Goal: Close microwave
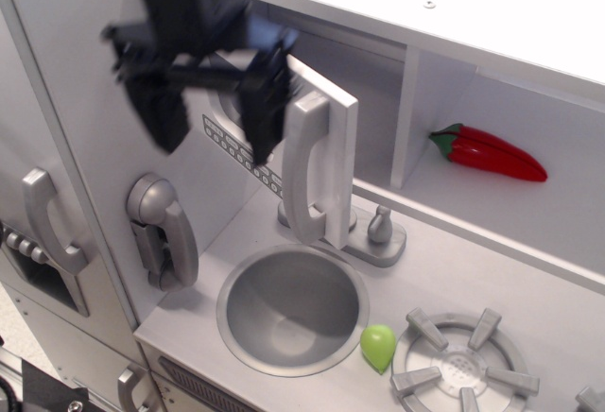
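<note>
The microwave (354, 100) is the white box compartment under the top shelf. Its white door (326, 124) stands partly open, swung out over the counter, with the tall grey handle (304, 166) facing me and the row of grey buttons (241, 152) below the window. My black gripper (210, 119) is blurred with motion at the upper left, in front of the door's window side. Its fingers (263, 114) are spread apart and hold nothing. The gripper hides most of the window.
A grey phone handset (163, 231) hangs on the left wall. Below are the sink (293, 310), the faucet (345, 228), a green pear-shaped toy (378, 344) and a burner (460, 365). A red chili pepper (489, 153) lies in the right shelf compartment. A lower door handle (45, 218) is at the left.
</note>
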`<state>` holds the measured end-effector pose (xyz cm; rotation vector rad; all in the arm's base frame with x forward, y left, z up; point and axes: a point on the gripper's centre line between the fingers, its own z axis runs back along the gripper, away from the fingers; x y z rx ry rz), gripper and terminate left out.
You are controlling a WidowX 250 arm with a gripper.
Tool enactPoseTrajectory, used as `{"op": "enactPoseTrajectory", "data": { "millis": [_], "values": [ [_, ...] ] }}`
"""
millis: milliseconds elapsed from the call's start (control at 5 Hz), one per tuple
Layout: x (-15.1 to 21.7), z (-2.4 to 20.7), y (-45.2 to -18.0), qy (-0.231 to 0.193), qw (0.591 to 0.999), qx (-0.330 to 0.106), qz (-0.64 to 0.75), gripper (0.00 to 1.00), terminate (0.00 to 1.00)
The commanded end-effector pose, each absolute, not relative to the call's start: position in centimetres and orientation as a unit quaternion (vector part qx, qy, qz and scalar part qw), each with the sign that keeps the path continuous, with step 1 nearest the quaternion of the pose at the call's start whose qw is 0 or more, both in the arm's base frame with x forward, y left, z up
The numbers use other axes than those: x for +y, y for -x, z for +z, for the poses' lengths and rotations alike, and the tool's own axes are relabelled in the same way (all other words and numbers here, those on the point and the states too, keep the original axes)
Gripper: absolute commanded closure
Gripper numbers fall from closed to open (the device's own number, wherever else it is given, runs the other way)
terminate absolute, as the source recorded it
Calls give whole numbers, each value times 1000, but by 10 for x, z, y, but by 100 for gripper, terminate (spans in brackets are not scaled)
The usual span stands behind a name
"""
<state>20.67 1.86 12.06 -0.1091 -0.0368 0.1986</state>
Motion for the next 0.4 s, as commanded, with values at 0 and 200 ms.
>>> {"op": "enactPoseTrajectory", "data": {
  "millis": [0,200],
  "values": [
    [59,98,-219,22,992,-41,116,0,0],
    [57,83,-239,6,989,-40,140,0,0]
  ]
}}
